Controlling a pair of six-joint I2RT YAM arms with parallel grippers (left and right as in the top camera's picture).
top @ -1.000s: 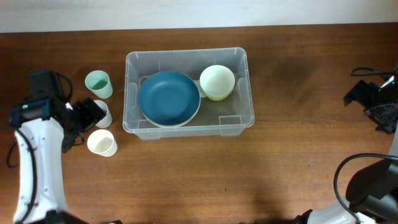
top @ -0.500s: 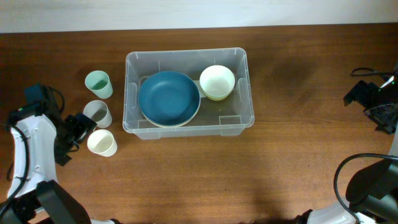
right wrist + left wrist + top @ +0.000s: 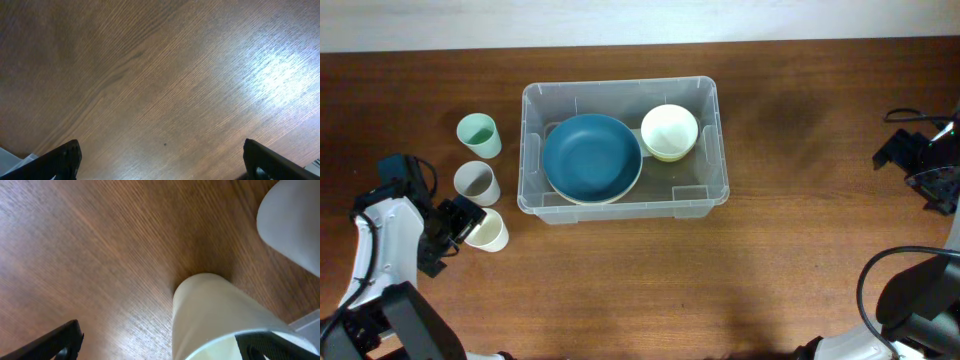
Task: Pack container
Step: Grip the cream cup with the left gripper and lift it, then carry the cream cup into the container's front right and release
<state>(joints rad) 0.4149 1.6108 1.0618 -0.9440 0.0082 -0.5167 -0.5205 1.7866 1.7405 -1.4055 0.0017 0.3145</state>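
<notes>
Gaping wide, the left gripper (image 3: 463,221) sits at the rim of the upright cream cup (image 3: 486,231). The container (image 3: 620,84) lies further right, nearer this arm.

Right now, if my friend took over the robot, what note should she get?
The left hand is open, one finger inside the cream cup, the other outside, not gripping. The right hand is open over bare table, far right. Done: blue plate and pale yellow bowl lie in the container. Left to pack, probably: cream cup, grey cup and mint cup, standing on the table left of it.
</notes>
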